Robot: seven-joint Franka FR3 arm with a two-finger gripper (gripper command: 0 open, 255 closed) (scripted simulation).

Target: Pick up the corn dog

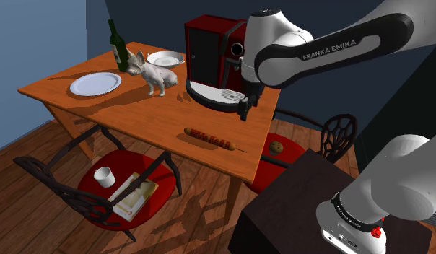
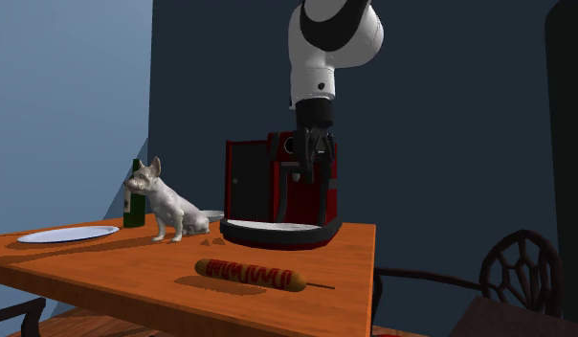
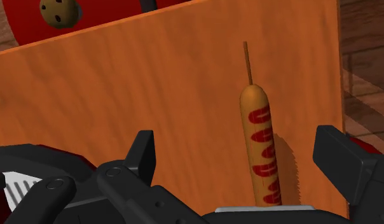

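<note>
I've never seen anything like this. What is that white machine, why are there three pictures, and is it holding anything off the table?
It is a robot arm ending in a black two-finger gripper, its hand. One picture looks down from beside its stand, one looks low across the orange table, one comes from a camera on the hand. On the table are a corn dog, a red coffee machine, a white dog figurine, a plate, a bowl and a green bottle. The fingers stand apart, up off the table, so nothing is held.
</note>
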